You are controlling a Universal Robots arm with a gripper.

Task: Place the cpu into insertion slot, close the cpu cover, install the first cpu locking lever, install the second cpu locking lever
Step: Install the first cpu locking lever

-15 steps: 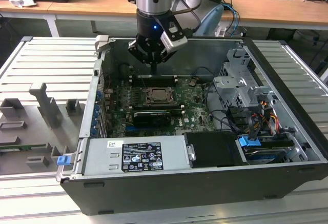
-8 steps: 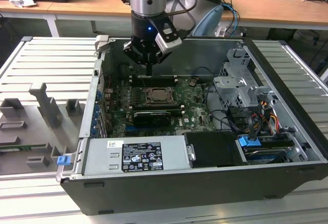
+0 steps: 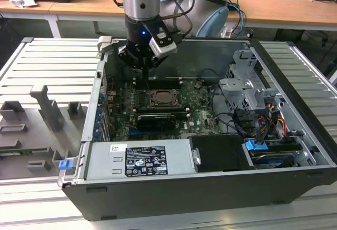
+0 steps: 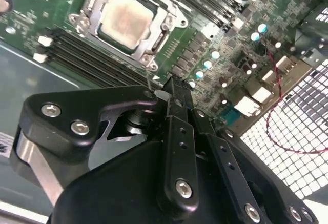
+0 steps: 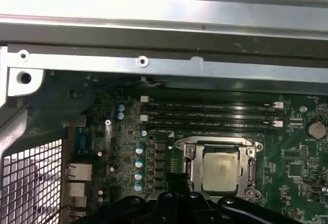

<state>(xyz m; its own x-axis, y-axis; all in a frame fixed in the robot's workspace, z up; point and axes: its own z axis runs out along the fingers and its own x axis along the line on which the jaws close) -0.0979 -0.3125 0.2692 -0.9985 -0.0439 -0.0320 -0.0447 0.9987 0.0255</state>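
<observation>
The cpu [image 5: 220, 170] [image 4: 125, 21] lies flat in the insertion slot [image 3: 160, 99] on the green board, its pale tan face up. Around the chip, the silver cpu cover [image 5: 188, 155] [image 4: 166, 26] lies down flat and frames it. My gripper [image 3: 142, 69] hangs over the board just behind the socket, toward the case's rear wall. In both wrist views its black fingers [image 4: 171, 85] [image 5: 177, 180] are shut together beside a socket corner, with nothing seen between them. A thin metal rod [image 4: 148, 78] stands near the fingertips; I cannot tell whether they touch it.
Memory slots [image 5: 210, 114] run beside the socket. A long black card [image 3: 155, 119] lies in front of it, then the grey power supply [image 3: 139, 159]. A drive cage [image 3: 247, 88] with cables [image 3: 263, 119] fills the exterior view's right. A grey fixture tray [image 3: 42, 114] lies outside.
</observation>
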